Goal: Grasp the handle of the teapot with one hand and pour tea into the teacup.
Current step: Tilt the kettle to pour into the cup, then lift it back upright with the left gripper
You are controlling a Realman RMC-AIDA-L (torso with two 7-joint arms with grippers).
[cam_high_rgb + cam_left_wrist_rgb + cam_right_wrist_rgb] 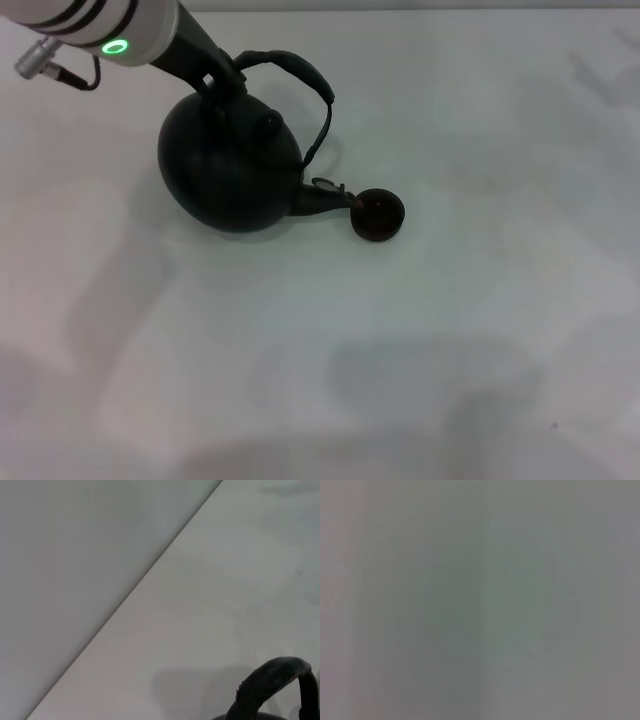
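The black teapot (228, 170) is tipped toward the right in the head view, its knobbed lid (268, 124) facing sideways. Its short spout (322, 200) reaches the rim of the small dark teacup (377, 216), which stands on the white table just right of it. The arched handle (300, 72) curves over the pot's upper side. My left gripper (220, 78) comes in from the top left and is shut on the handle's left end. The left wrist view shows a piece of the rough dark handle (272, 685). My right gripper is out of view.
The white table (450, 330) spreads wide to the right of the cup and in front of it. Its far edge (125, 600) runs diagonally through the left wrist view, with a grey wall beyond. The right wrist view shows only flat grey.
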